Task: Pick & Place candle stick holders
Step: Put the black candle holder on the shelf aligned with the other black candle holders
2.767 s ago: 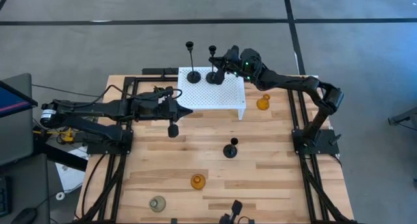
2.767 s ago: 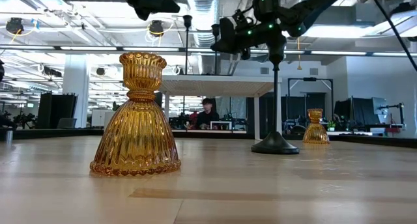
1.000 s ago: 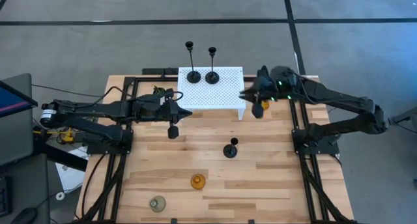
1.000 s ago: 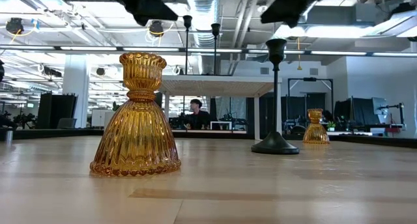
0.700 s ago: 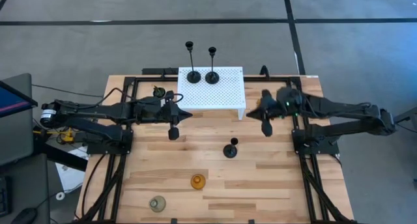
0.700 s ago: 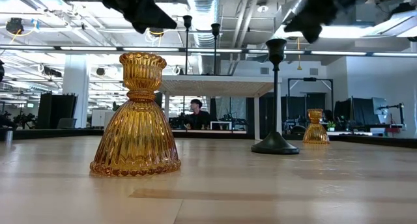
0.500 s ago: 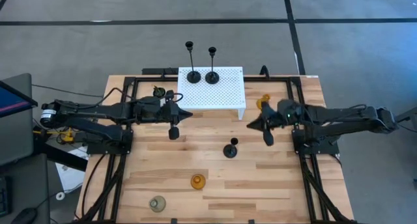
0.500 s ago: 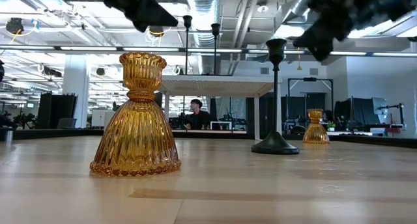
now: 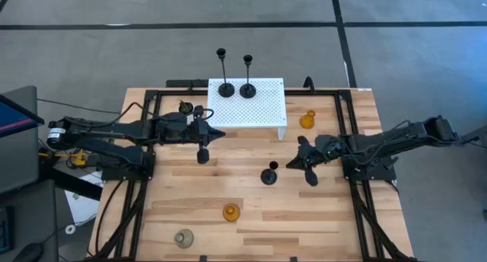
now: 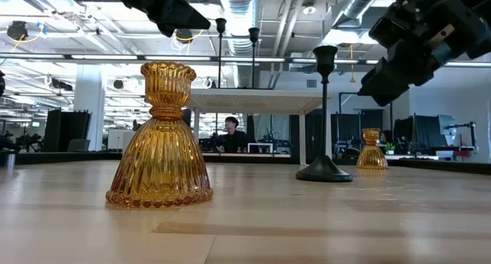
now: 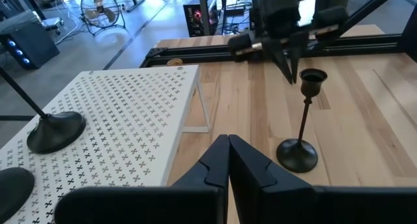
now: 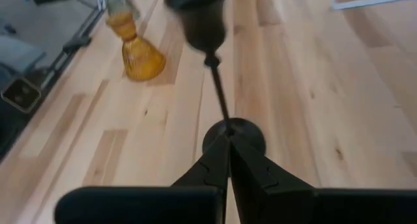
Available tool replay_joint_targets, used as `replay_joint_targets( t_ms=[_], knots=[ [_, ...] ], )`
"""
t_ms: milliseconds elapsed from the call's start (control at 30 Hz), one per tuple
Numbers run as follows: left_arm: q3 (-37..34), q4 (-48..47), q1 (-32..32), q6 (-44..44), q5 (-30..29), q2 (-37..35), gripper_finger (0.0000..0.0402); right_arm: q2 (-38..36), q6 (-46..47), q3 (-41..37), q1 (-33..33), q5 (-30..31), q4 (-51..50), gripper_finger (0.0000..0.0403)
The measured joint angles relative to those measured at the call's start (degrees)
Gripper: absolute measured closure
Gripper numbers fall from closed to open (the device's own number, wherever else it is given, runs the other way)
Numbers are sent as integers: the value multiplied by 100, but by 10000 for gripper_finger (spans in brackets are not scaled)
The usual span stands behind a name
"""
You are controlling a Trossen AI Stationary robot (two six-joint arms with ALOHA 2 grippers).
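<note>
A short black holder (image 9: 268, 174) stands on its round base on the table's middle; it also shows in the right wrist view (image 12: 201, 19). My right gripper (image 9: 290, 165) is shut and empty just right of it, above the table. Two taller black holders (image 9: 226, 87) (image 9: 248, 87) stand on the white perforated stand (image 9: 262, 110). One amber glass holder (image 9: 307, 120) stands right of the stand, another (image 9: 231, 212) near the front, and a clear-grey one (image 9: 183, 237) at the front left. My left gripper (image 9: 221, 132) is shut and empty by the stand's near-left corner.
Black frame rails (image 9: 346, 132) run along both sides of the table and behind the stand. A small pot with a plant (image 9: 185, 107) sits left of the stand. Bare wood lies between the short holder and the front amber one. A person (image 10: 230, 130) sits far behind the table.
My right gripper has gone from beside the far amber holder toward the table's near edge and down, and now stands just right of the short black holder. Its arm has stretched out lower over the table. No holder has moved.
</note>
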Motion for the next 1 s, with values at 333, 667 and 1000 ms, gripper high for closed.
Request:
replay_joint_targets(
  t_ms=[333, 667, 1000],
  knots=[
    [0, 17, 0, 5, 7, 0, 394, 1195, -418, -4, 207, 61, 1143, 345],
    [-2, 20, 0, 5, 7, 0, 394, 2216, -65, -2, 203, 300, 2540, 257],
    [-2, 20, 0, 5, 4, 0, 394, 3037, 317, 146, 209, 132, 3393, 233]
  ],
)
